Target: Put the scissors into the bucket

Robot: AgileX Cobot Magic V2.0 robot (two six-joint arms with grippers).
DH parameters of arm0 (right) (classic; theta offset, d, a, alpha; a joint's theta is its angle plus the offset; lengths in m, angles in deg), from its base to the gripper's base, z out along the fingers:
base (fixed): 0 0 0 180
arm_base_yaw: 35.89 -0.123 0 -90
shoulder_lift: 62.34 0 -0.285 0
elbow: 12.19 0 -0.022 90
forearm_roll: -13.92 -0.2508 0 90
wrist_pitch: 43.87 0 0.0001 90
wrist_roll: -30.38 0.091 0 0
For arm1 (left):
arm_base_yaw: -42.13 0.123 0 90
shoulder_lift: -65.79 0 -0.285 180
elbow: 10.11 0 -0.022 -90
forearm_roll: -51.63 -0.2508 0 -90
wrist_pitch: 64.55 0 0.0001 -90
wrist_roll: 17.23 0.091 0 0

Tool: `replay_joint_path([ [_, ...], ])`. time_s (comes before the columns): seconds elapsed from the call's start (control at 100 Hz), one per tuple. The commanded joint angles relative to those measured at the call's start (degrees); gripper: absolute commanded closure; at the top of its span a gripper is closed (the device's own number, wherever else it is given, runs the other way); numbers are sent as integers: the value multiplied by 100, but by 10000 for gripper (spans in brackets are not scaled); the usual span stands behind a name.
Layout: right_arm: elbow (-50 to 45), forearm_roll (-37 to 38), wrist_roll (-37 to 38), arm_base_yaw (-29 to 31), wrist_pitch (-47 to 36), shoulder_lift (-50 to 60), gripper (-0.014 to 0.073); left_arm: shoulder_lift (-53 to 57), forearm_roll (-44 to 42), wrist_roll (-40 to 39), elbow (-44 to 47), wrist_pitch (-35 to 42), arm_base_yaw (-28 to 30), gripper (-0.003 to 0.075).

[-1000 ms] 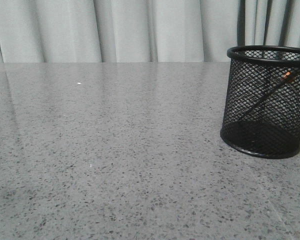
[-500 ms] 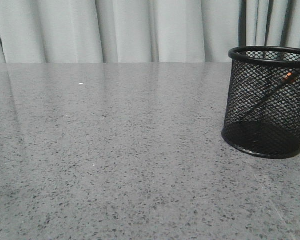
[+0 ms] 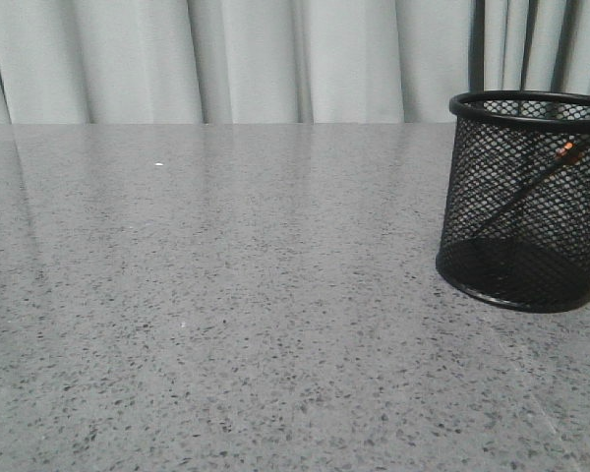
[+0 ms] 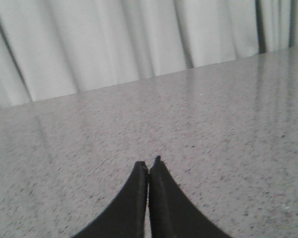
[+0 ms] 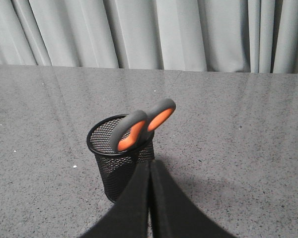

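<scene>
Front view has the bucket standing upright on the grey speckled table over at the right edge, and through the mesh I can make out the scissors leaning inside it, blades angled down toward the base, a bit of orange showing near the rim. From my right wrist cam it's way clearer: the scissors sit blades-down in the bucket with both grey loop handles, orange on the inside, poking up over the rim and leaning against it. My right gripper is pinched all the way closed, fingers touching each other, nothing between them, and it hangs on the near side of the bucket without touching the scissors. My left gripper is the same deal, tips pressed together and holding nothing, hovering over bare table. Pale curtains run along the far edge of the table.
</scene>
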Motion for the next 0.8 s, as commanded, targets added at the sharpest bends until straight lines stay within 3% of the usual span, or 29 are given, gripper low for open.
replay_joint_path([
  [0.0, 107, 16, -53, 34, -416, -70, 659, 87, 55, 12, 160, -14, 330, 741],
  [0.3, 107, 16, -53, 34, -416, -70, 659, 284, 55, 12, 160, -989, 1199, 741],
  [0.79, 107, 16, -53, 34, -416, -70, 659, 284, 55, 12, 160, -988, 1463, 741],
])
